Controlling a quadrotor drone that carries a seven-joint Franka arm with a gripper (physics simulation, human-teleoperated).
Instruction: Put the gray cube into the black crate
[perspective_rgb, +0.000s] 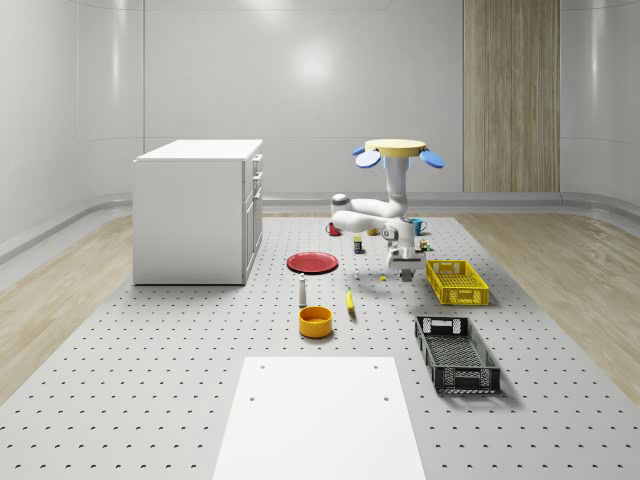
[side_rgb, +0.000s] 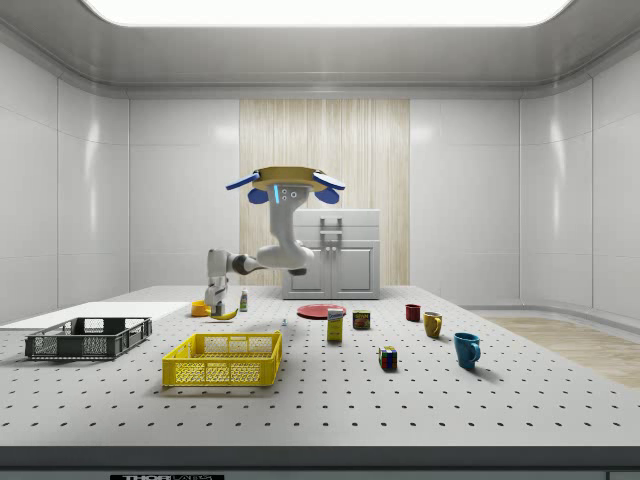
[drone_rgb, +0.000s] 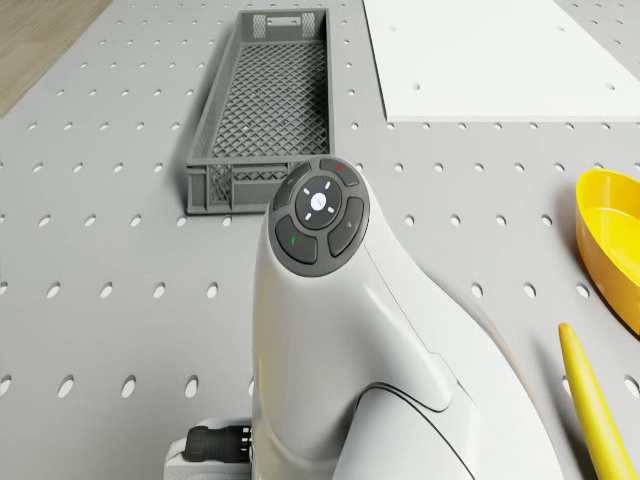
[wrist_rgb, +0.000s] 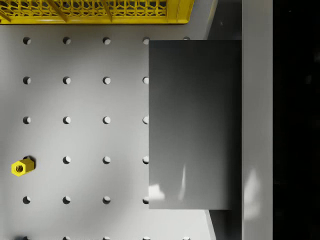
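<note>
The perforated desk (perspective_rgb: 150, 380) carries the black crate (perspective_rgb: 457, 352), while the drone (perspective_rgb: 397, 152) hovers beside the yellow crate (perspective_rgb: 456, 281). Its jaws (perspective_rgb: 404, 266) grip the gray cube (wrist_rgb: 195, 125); carrying underway, crate next.

Drone (perspective_rgb: 395, 151) hovering high, white jointed arm (perspective_rgb: 380, 212) folded low, gripper (perspective_rgb: 406, 268) pointing straight down, jaws gripping a gray cube (wrist_rgb: 195, 125).

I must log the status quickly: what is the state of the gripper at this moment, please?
Gripper: closed on the gray cube, low over the table beside the yellow crate; the drone hovers above.
</note>
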